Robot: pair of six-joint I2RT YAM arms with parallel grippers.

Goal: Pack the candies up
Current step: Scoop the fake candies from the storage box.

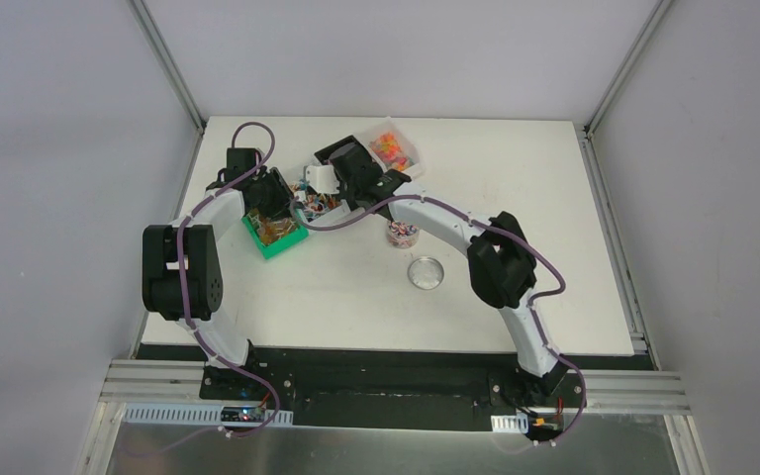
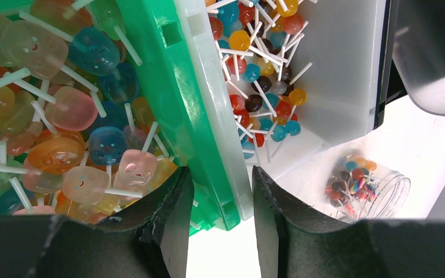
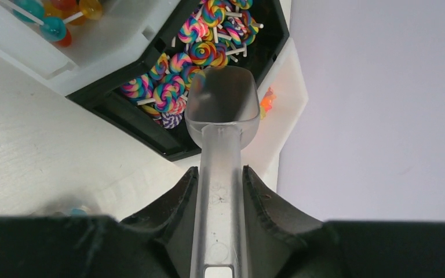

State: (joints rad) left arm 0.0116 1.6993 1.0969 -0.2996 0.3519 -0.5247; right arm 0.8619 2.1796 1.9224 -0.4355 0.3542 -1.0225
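Top view: you can't resolve the candies [image 1: 402,234] in the jar [image 2: 397,194], too small. The black bin [image 3: 150,124] is lost under the right arm [image 1: 435,213] there. Right wrist view: scoop [image 3: 223,104] handle runs off the bottom edge, and the white bin [image 3: 101,43] is cut off at upper left.

No legible words, brands or numbers. Faint embossed rings on the scoop [image 3: 219,174], six o'clock, unreadable; smiley faces on candies [image 2: 55,155], nine o'clock.

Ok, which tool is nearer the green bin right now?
Left. The left tool is clamped astride the green bin wall, one finger inside it. The right tool holds a clear scoop over the black bin, apart from the green one.
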